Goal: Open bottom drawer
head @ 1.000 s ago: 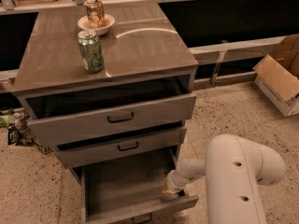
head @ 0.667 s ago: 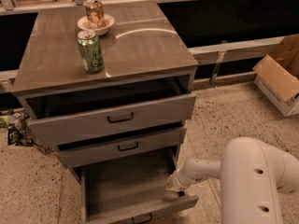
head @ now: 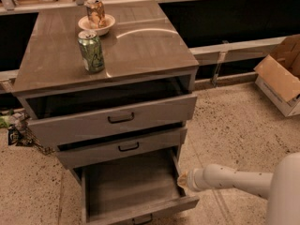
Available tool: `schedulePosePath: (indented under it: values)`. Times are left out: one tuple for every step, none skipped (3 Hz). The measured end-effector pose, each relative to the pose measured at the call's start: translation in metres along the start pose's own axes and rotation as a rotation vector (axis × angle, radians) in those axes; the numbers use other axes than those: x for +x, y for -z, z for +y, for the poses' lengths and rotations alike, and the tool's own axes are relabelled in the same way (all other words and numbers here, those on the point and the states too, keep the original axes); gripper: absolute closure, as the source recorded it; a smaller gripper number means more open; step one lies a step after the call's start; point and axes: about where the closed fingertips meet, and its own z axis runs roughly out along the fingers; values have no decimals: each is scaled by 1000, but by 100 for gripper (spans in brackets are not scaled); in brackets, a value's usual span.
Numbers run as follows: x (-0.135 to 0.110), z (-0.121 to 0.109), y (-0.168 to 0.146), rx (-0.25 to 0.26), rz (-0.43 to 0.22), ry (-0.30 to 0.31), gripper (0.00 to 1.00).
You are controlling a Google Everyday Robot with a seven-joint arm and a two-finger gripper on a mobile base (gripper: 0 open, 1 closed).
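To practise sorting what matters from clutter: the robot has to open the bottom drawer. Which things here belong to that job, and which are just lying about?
Part of the job: bottom drawer, pulled out; the claw, at that drawer's right wall.
Lying about: green can, bowl holding another can, cardboard box, top drawer, middle drawer.

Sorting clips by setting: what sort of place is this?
Likely a lab or workshop: speckled floor, cardboard box by the wall, lone drawer cabinet. The tool is beside the open bottom drawer.
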Motion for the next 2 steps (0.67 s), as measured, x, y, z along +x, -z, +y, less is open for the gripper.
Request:
schedulePosePath:
  values:
    - [-1,6,9,22,-1,2,74]
    - [-1,7,8,22,-2,2,51]
